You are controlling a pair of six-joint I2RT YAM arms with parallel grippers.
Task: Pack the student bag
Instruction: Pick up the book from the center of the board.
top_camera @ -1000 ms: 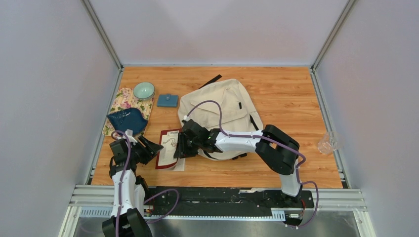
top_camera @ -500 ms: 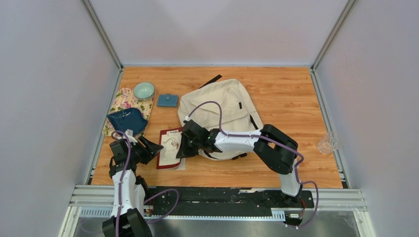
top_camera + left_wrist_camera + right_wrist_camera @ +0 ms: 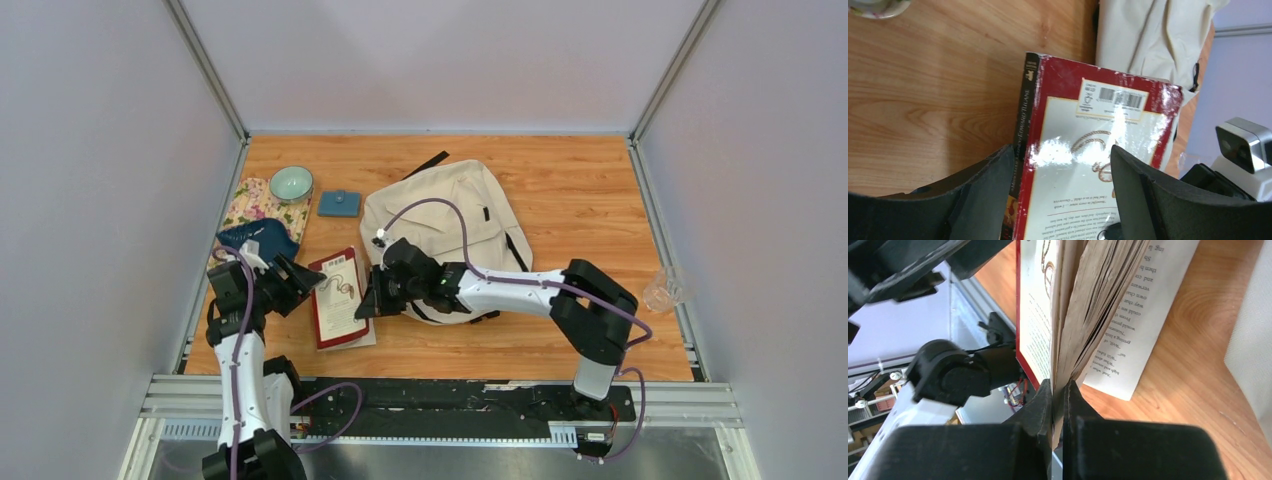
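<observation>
The cream student bag (image 3: 445,225) lies at the table's middle, its fabric also showing in the left wrist view (image 3: 1148,35). Just left of it lies a book with a red-bordered cover (image 3: 338,298). My right gripper (image 3: 366,300) is at the book's right edge. In the right wrist view it is shut (image 3: 1059,385) on a bunch of the book's pages (image 3: 1088,305), lifting them. My left gripper (image 3: 303,283) is at the book's left edge. It stands open (image 3: 1060,155), its fingers straddling the spine side of the cover (image 3: 1093,145).
A teal bowl (image 3: 291,183), a dark blue leaf-shaped dish (image 3: 257,243) and a floral cloth (image 3: 245,205) sit at the left. A small blue pouch (image 3: 339,204) lies behind the book. A clear glass (image 3: 663,290) stands at the right edge.
My right gripper has shut on the book's pages. My left gripper has risen at the book's left edge and opened wider. The book has shifted slightly left.
</observation>
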